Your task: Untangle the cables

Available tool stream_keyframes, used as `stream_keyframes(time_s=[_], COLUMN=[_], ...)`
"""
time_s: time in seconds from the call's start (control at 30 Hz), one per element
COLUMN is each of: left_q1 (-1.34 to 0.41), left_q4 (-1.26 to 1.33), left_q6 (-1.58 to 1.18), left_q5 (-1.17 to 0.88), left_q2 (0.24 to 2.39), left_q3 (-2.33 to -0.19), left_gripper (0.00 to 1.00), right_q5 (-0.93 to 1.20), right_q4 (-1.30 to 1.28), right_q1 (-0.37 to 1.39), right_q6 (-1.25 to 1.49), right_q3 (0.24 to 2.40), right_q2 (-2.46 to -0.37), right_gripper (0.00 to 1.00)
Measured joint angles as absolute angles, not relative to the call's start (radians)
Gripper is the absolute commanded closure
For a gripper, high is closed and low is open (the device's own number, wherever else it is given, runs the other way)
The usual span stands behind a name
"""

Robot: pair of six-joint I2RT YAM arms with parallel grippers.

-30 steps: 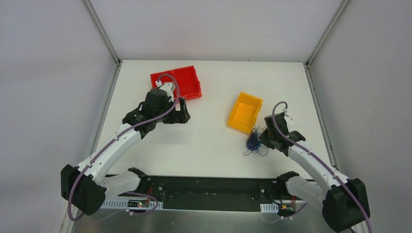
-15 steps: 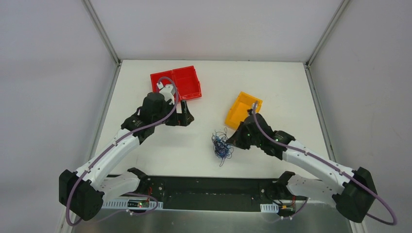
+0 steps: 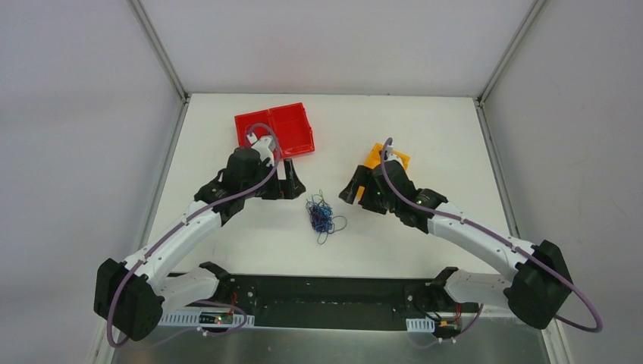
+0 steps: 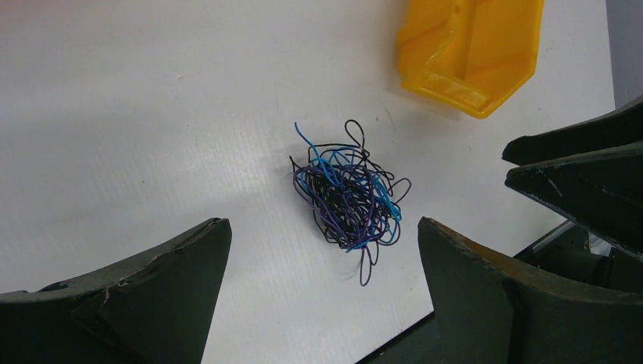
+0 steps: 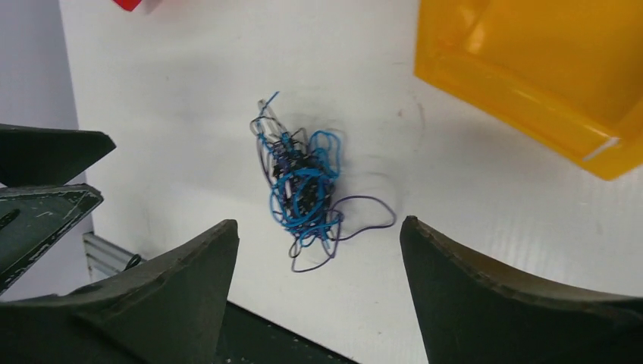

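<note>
Left gripper (image 3: 290, 184) and right gripper (image 3: 353, 189) are both hanging wide open, holding nothing.
Their fingers are spreading far apart and are pointing toward each other over the white table (image 3: 425, 129). The cables (image 3: 320, 214), thin blue, black and purple wires in one small knotted bundle, are lying on the table between the two grippers, touching neither. A yellow bin (image 5: 546, 68) is sitting near the right gripper, and a red bin (image 3: 277, 129) beyond the left one.

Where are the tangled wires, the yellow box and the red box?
wires (image 3: 320, 216): top view, middle of the knot.
yellow box (image 5: 531, 45): right wrist view, bare inside.
red box (image 3: 294, 127): top view, right half's floor.
</note>
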State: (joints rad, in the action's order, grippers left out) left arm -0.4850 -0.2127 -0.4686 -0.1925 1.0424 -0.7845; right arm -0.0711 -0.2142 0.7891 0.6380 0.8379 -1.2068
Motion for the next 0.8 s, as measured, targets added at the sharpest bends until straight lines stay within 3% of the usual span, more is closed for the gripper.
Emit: stream_keyframes(time_s=[0.4, 0.57, 0.7, 0.8], left_q1=[-0.586, -0.597, -0.597, -0.597], left_q4=[-0.117, -0.087, -0.056, -0.038], left_q6=[-0.52, -0.54, -0.567, -0.583], left_q5=[-0.26, -0.274, -0.285, -0.287], left_q2=[1.345, 1.454, 1.504, 1.527], left_q3=[-0.789, -0.818, -0.823, -0.823], left_gripper=[0.16, 0.32, 0.41, 0.43], right_q5=[-0.111, -0.028, 0.08, 0.135], right_q4=[-0.207, -0.159, -0.095, -0.057], right_q1=[0.742, 0.741, 0.741, 0.741], right_q6=[0.521, 0.501, 0.484, 0.465], right_q3=[0.732, 0.719, 0.698, 0.694], right_q2=[-1.122, -1.127, -1.152, -1.217], right_gripper=[0.35, 0.41, 0.41, 0.35])
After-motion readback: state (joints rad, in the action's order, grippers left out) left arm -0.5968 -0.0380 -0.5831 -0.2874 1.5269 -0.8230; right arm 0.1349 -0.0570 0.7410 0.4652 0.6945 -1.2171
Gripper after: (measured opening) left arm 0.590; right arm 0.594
